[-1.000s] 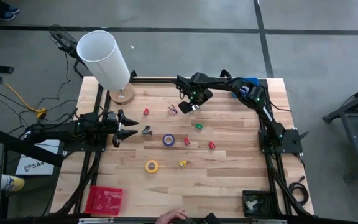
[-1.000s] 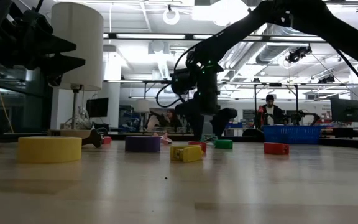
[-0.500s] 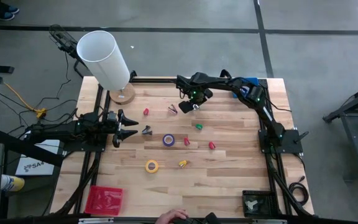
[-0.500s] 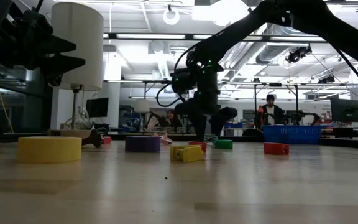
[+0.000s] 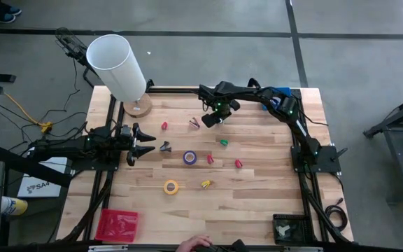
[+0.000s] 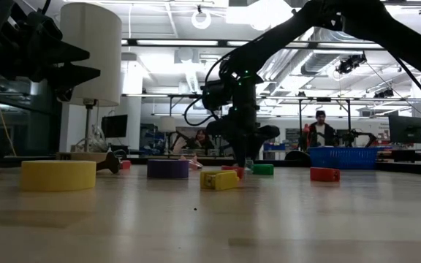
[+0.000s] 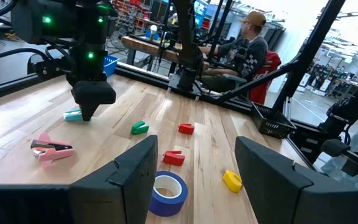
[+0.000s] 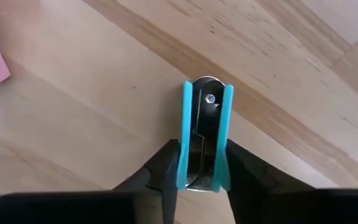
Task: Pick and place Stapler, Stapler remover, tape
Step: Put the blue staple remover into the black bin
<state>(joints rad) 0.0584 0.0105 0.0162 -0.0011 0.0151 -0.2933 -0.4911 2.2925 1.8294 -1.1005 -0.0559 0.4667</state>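
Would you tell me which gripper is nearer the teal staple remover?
Right. The right gripper pinches the teal staple remover between its fingers; the left gripper hangs open across the table.

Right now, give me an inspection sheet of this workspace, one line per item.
Surface: wooden table, bare wood between scattered small items.
Job's things: purple tape and yellow tape lie mid-table; teal staple remover sits between the right gripper's fingers; pink staple remover lies beside it.
Clutter: small red, green and yellow pieces mid-table; red tray at the near left corner; white lamp at the far left corner.
Grippers: right gripper down at the table, shut on the teal staple remover; left gripper open, waiting at the left edge.
Cables: yellow cable on the floor, left.
Surroundings: seated person beyond the table.
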